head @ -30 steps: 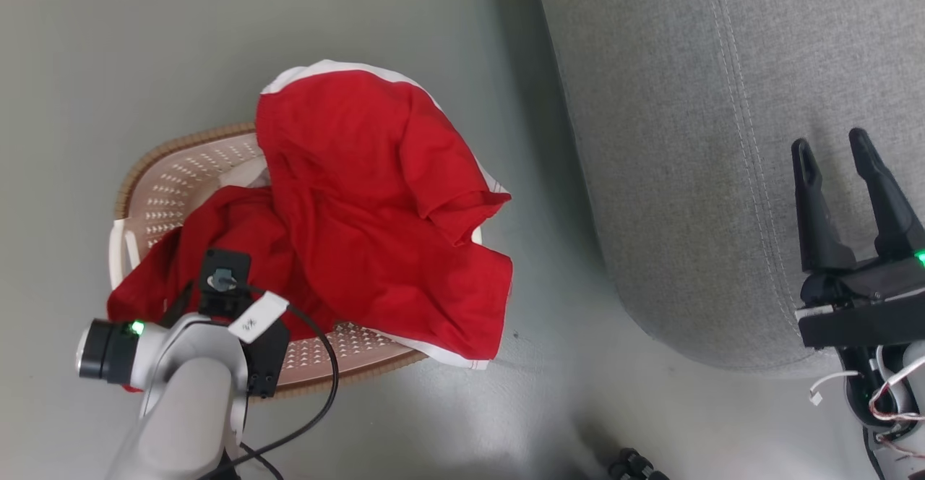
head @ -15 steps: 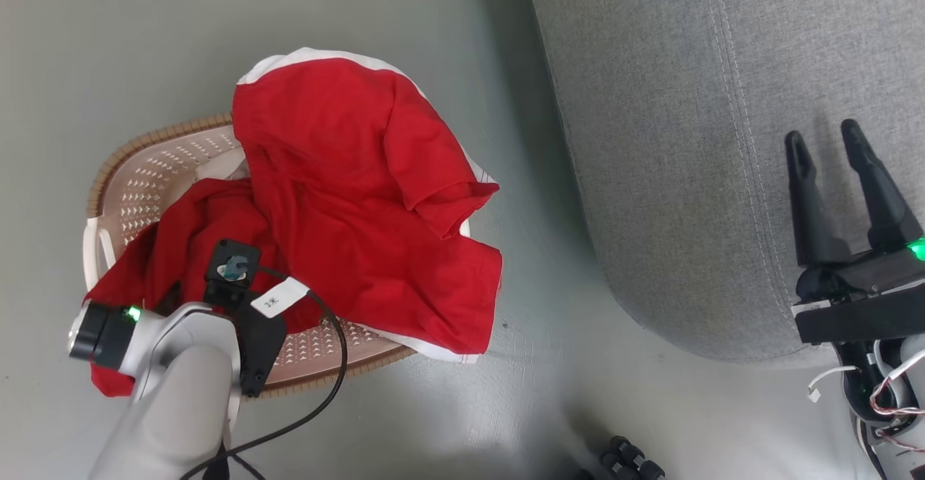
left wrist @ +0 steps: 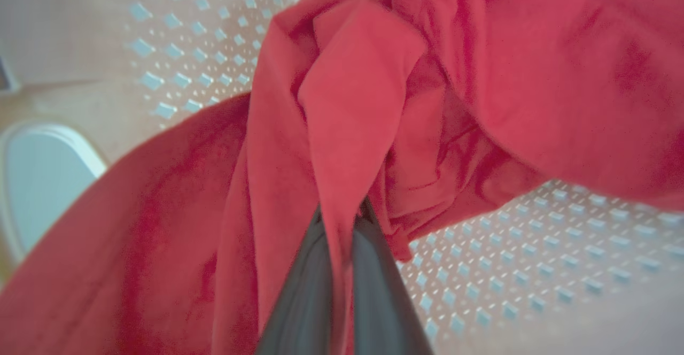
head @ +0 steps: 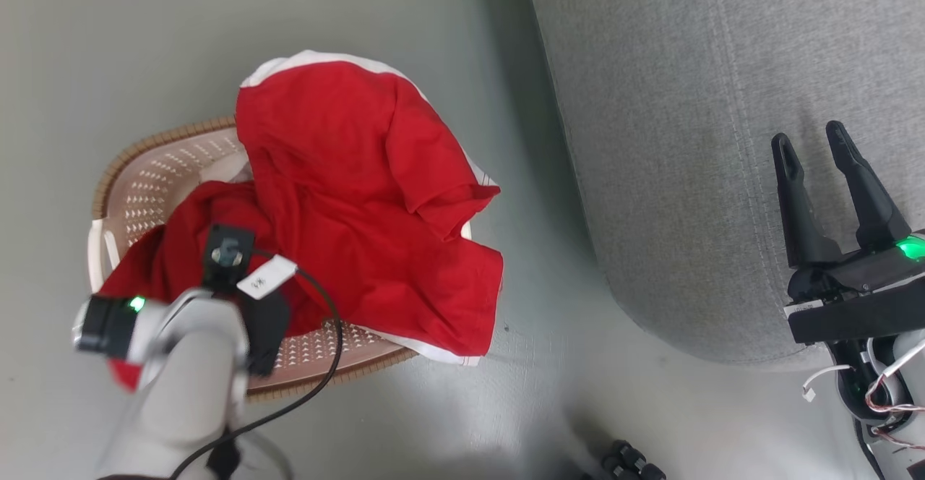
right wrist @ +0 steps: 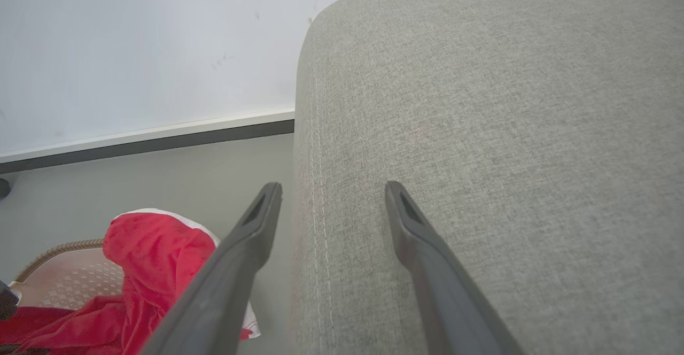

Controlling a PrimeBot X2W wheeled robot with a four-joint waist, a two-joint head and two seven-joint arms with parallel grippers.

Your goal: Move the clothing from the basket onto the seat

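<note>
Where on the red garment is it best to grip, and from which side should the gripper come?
Grip a raised fold of the clothing bunched inside the basket, coming from above. The fold stands as a thin ridge that fits between narrow jaws; the left gripper is shut on it.

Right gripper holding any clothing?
No: the right gripper stands open and empty over the seat, apart from the clothing draped on the basket.

left gripper [left wrist: 342,211]: clamped on clothing [left wrist: 347,103]; right gripper [head: 808,136]: fingers spread, empty
</note>
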